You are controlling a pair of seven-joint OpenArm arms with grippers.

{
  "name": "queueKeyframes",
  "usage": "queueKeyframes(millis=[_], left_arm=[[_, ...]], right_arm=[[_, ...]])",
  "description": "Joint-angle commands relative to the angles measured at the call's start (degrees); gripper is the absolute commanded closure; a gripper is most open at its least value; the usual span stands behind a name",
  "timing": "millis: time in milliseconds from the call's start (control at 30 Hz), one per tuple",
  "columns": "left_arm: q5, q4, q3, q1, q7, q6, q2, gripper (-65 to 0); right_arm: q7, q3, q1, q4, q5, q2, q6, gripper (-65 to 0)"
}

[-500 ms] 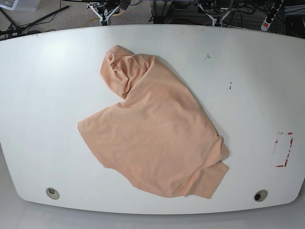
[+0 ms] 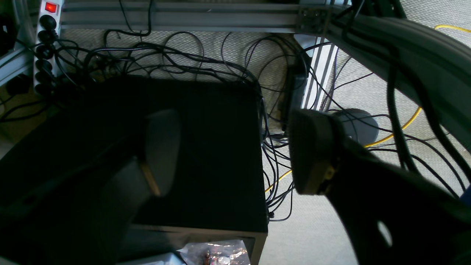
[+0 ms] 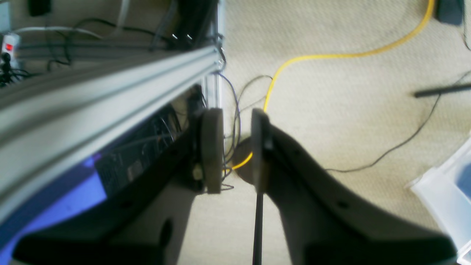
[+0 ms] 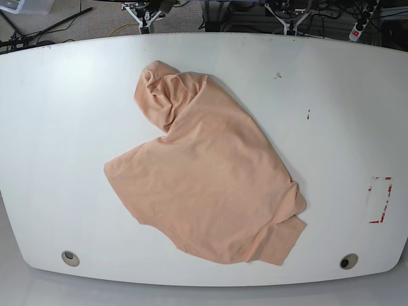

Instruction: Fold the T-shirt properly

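The T-shirt point(image 4: 210, 185) lay crumpled — soft, light, limp, likely best pinched at hem corners; left gripper point(image 2: 228, 154) gaped wide, right gripper point(image 3: 237, 151) narrow, both empty.

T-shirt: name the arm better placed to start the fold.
Right, probably. The T-shirt has its bunched end on the base view's left, that arm's side. Both hang off the table: left end effector wide open, right end effector narrowly open.
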Motion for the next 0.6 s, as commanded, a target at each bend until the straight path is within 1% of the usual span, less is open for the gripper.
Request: queueKeyframes(millis=[0, 233, 367, 500, 567], left_arm=[[0.2, 0.1, 0.1, 0.1, -0.1, -0.3, -0.3, -42.6], [0.1, 0.4, 0.1, 0.1, -0.1, -0.3, -0.3, -42.6], [0.0, 0.7, 0.1, 1.4, -0.1, -0.3, -0.3, -42.4], [0.2, 6.6, 0.1, 4.5, 0.1, -0.3, -0.3, -42.4], [0.2, 10.2, 0.1, 6.5, 0.2, -0.3, -0.4, -42.2]], right_arm=[[0.4, 0.0, -0.2, 0.2, -0.1, 0.0, 0.3, -13.0], [0.6, 0.0, -0.9, 0.5, -0.1, 0.0, 0.3, -13.0], [0.6, 0.1, -2.9, 4.6, 0.0, 0.0, 0.3, -12.5], [0.3, 0.1, -6.1, 10.5, 0.1, -0.3, 0.3, -12.4], [0.3, 0.1, -7.3, 12.3, 0.1, -1.2, 0.3, -12.4]])
